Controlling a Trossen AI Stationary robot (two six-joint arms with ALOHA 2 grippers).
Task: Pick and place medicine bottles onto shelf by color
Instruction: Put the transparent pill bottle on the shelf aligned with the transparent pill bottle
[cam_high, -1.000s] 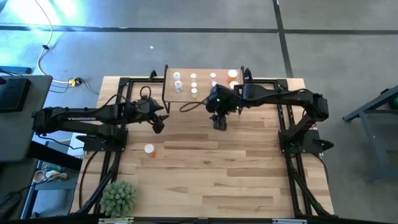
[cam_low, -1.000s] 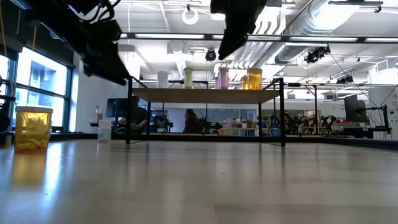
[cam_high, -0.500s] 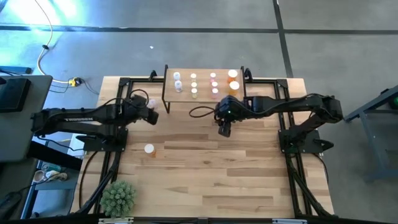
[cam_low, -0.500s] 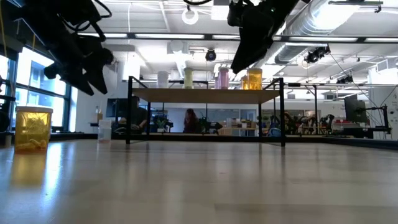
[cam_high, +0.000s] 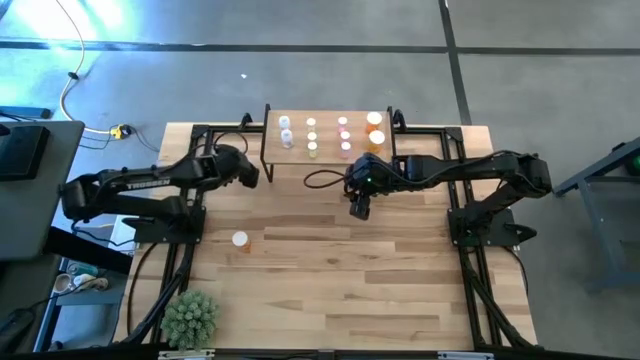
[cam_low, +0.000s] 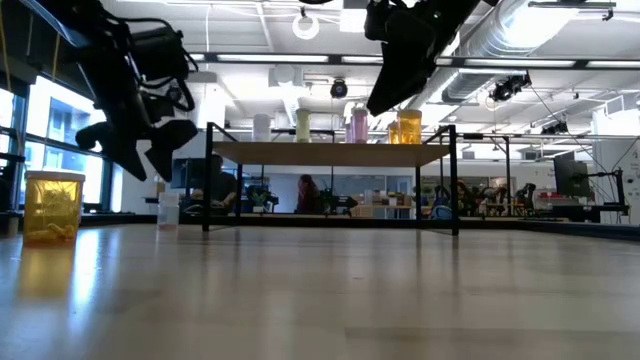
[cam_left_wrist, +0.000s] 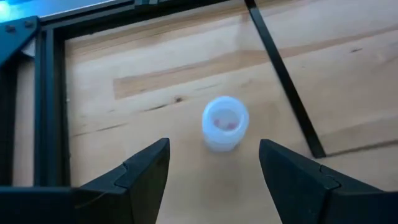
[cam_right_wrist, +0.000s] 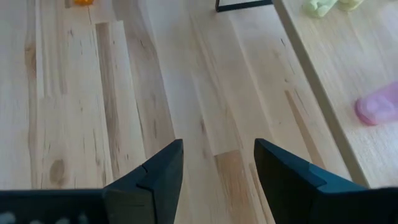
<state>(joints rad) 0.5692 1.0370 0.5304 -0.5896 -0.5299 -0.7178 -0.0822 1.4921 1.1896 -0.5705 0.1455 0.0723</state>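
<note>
The small low shelf (cam_high: 330, 135) with a light wood top and thin black metal legs stood at the far edge of the big wooden tabletop (cam_high: 330, 270), and on it the tiny white-capped medicine bottles were set in rows by tint: bluish-clear bottles (cam_high: 286, 130) toward the left arm's side, then pale yellow bottles (cam_high: 312, 136), pink bottles (cam_high: 344, 134), and the larger orange bottles (cam_high: 375, 127) toward the right arm's side. In the low view the same four tints showed standing on the shelf top (cam_low: 330, 147). The left gripper (cam_high: 246, 177) hung just off the shelf's left end, above the table; its two dark fingers (cam_left_wrist: 146, 171) stood wide apart and held nothing, and between them, lower on the wood, stood a small clear bottle with a white cap (cam_left_wrist: 224, 122), beside a black shelf leg (cam_left_wrist: 286, 81). The right gripper (cam_high: 360, 206) hovered in front of the shelf, near its right half, its fingers (cam_right_wrist: 158, 174) parted and empty over bare planks, with the shelf edge and a pink bottle (cam_right_wrist: 379, 104) showing off to one side. One orange bottle with a white cap (cam_high: 240, 240) stood alone on the tabletop, well apart from the shelf, on the left arm's side. A small spiky green plant (cam_high: 190, 316) sat at the near left corner of the table.
</note>
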